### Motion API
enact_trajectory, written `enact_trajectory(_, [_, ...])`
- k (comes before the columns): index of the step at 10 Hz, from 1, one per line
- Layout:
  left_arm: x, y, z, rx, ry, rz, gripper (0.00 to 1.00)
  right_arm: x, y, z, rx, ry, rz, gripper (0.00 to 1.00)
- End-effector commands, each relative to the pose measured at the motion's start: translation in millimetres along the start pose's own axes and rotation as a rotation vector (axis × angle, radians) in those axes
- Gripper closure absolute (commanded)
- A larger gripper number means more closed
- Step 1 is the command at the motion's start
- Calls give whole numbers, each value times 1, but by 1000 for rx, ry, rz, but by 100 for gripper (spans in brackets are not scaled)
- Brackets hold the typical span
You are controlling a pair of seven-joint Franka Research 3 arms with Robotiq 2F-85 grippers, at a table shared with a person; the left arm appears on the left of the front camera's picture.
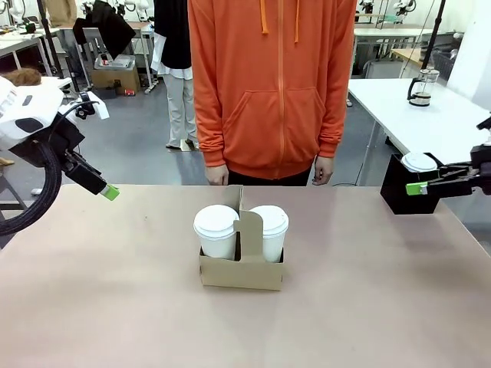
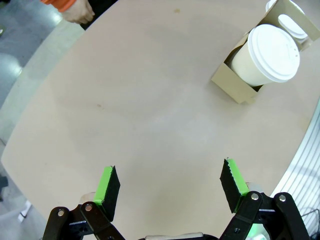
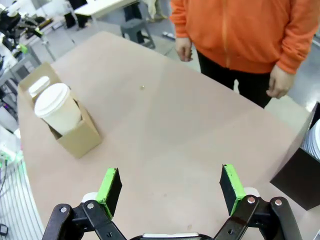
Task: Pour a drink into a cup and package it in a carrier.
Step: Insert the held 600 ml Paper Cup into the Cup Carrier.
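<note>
Cardboard carrier is seen partly hiding two lidded cups, both grippers spread empty nearby.

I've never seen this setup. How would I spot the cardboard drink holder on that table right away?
Look at the middle of the tan table, just in front of the person in the orange hoodie. There sits the carrier, a low brown cardboard tray with an upright centre handle and two lidded white cups in its pockets. The black box at the table's far right edge is taller and dark.
</note>
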State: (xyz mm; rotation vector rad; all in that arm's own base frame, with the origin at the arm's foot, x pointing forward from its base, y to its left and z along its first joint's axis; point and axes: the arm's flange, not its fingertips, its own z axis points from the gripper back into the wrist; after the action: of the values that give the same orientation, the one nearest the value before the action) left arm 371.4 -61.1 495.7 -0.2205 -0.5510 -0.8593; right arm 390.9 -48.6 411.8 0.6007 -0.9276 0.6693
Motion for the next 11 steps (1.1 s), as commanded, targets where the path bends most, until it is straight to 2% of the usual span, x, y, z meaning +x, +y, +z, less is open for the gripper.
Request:
enact_trajectory(1, [-1, 1, -1, -1, 1, -3, 0, 1, 1, 1, 12, -10, 0, 0])
enact_trajectory(11, [-1, 1, -1, -1, 1, -3, 0, 1, 1, 1, 12, -10, 0, 0])
